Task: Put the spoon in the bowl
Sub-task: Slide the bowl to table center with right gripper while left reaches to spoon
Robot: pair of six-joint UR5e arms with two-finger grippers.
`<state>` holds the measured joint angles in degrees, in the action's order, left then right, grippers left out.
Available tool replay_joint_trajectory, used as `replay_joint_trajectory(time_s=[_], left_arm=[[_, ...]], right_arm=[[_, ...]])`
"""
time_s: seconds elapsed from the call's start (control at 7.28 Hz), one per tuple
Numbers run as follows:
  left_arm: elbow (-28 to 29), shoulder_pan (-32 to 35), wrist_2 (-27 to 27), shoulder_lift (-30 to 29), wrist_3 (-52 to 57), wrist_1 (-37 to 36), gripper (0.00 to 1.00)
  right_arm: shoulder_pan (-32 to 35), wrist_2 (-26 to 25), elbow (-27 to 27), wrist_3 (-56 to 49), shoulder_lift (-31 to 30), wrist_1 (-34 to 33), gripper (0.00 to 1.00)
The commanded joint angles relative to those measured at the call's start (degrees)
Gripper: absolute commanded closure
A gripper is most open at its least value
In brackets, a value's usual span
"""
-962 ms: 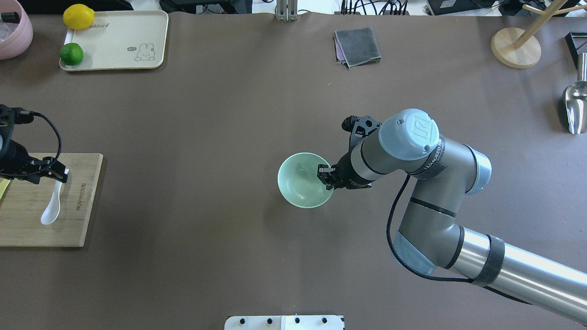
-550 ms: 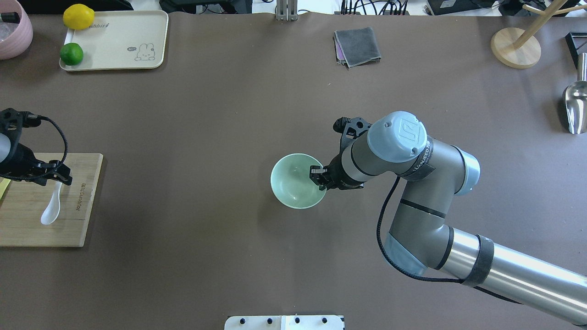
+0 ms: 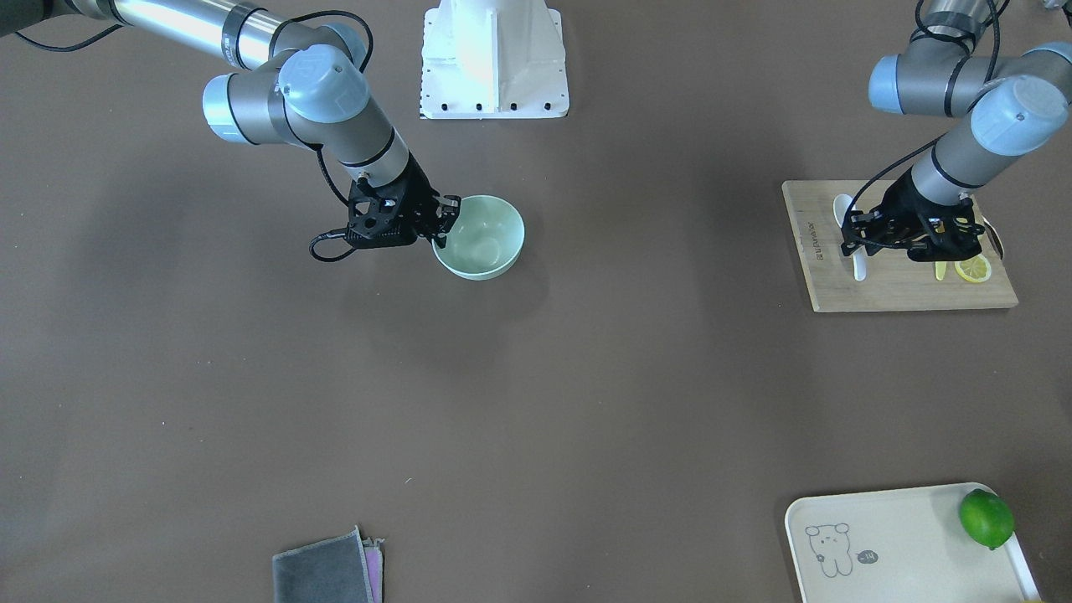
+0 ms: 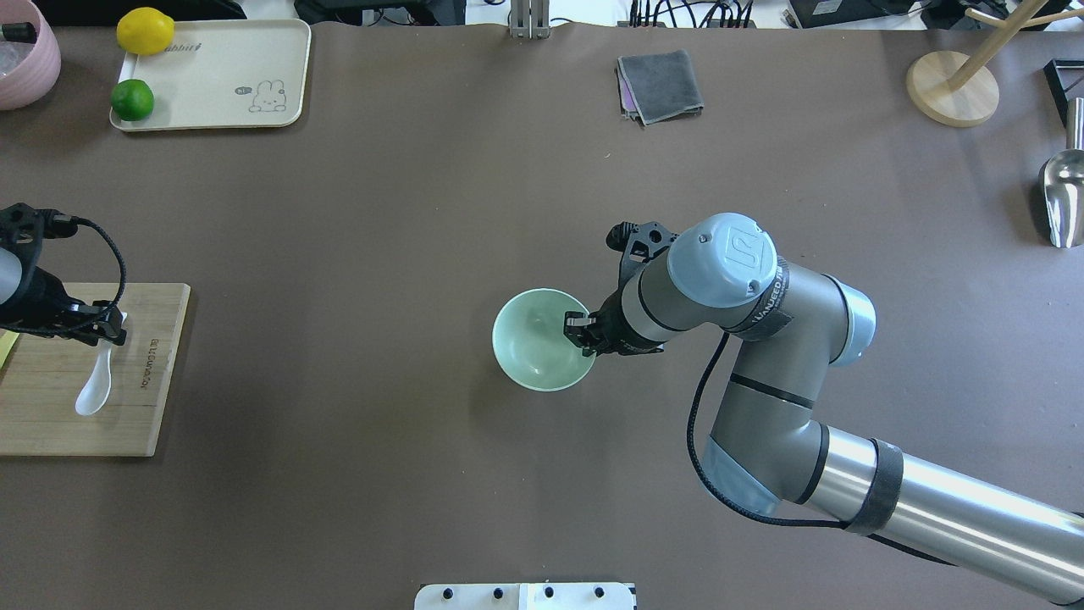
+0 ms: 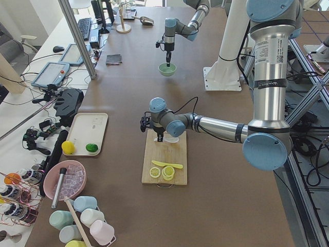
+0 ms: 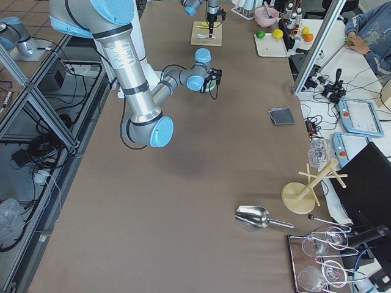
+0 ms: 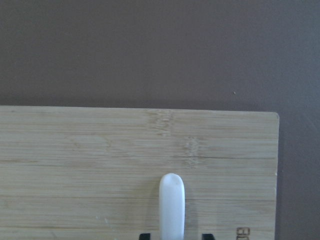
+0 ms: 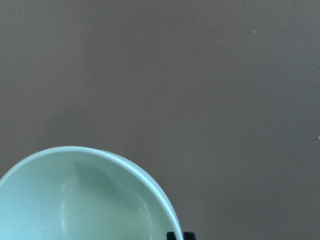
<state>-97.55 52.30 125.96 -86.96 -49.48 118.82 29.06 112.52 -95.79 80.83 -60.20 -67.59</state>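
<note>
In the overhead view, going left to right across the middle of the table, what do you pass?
cutting board carrying the spoon → bowl → metal scoop

Bowl near the middle of the surface, spoon on a board at the robot's left edge, tray with lime and lemon far left, cloth beyond the bowl

Bowl lower left; fingers pinching rim at bottom edge; brown table beyond.
</note>
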Motion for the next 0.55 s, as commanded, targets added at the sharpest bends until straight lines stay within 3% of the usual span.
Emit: replay_joint_trajectory(time_s=[0.0,0.14,0.27,0.41], left_arm=[[0.1,-0.1,0.0,0.0,0.0,0.0,0.56],[0.1,-0.4,0.0,0.0,0.0,0.0,0.56],[0.1,-0.5,0.0,0.0,0.0,0.0,0.59],[0.2,-0.9,-0.9,0.0,0.1,0.1,0.59]], right_arm=[[-0.2,0.0,0.3,0.0,0.3,0.0,1.00],[-0.2,0.0,0.3,-0.1,0.3,0.1,1.00],[-0.2,0.0,0.3,0.0,0.3,0.2,0.37],[-0.2,0.0,0.3,0.0,0.3,0.2,0.00]])
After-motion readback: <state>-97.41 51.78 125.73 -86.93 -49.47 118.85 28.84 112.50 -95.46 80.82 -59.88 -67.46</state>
